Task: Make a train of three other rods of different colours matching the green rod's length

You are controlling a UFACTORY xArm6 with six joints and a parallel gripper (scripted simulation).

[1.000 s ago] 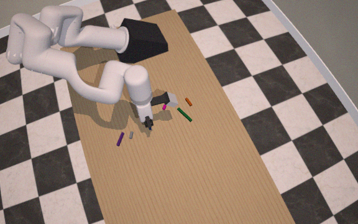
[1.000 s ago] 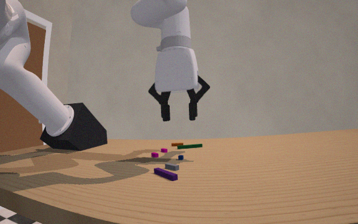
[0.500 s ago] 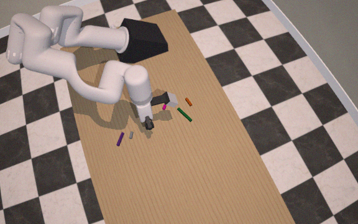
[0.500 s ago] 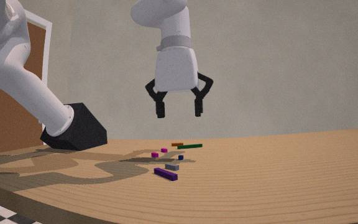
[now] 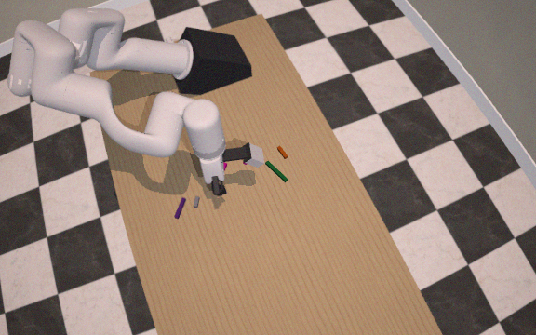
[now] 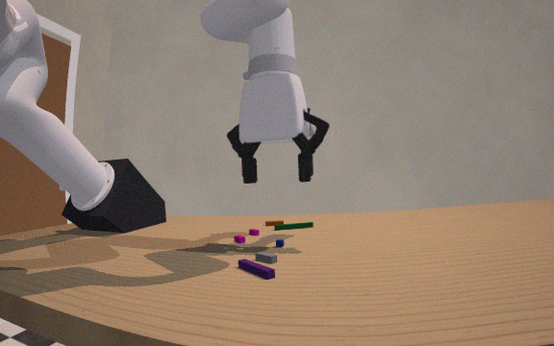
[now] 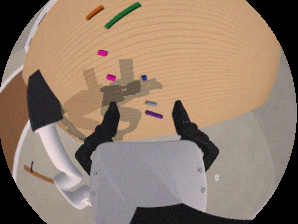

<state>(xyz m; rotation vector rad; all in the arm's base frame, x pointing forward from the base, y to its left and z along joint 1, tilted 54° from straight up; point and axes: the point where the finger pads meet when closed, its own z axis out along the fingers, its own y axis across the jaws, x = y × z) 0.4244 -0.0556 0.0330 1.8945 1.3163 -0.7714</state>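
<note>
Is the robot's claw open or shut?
Open. The gripper hangs high above the table with its fingers spread wide and nothing between them.

xArm: glossy white rounded links (image 5: 110,116), grey wrist band (image 6: 271,63), black gripper fingers (image 6: 249,169), angular black base (image 6: 128,199).

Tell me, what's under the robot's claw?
The open gripper holds nothing. Below it lie wood table, shadow and the little blue rod. Nothing there looks hidden.

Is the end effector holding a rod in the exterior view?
No, the end effector hangs well above the table with its fingers spread wide and nothing between them; the blue rod lies on the wood below.
</note>
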